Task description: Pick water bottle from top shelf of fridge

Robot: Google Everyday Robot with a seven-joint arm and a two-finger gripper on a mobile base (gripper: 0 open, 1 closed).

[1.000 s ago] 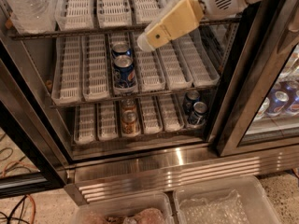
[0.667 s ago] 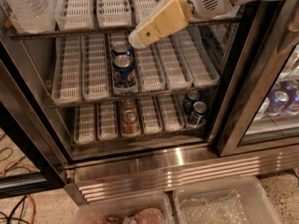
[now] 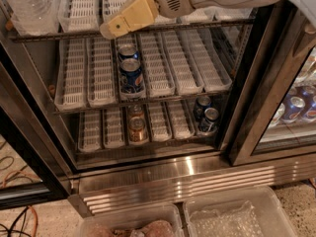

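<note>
End effector (image 3: 111, 28) is at the front edge of the top shelf (image 3: 49, 35), tip pointing down-left, over the lane holding blue cans (image 3: 131, 73) one rack down. Fingers spread or pressed together: can't tell. Bottle (image 3: 28, 5) stands at the far left of the top shelf, up-left of the end effector and apart from it, with a tray (image 3: 81, 4) between them. Fridge (image 3: 187, 174) is open.

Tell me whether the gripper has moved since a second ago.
Yes. The gripper has shifted left along the top shelf, from above-right of the blue soda cans to above-left of them, nearer the water bottle.
</note>
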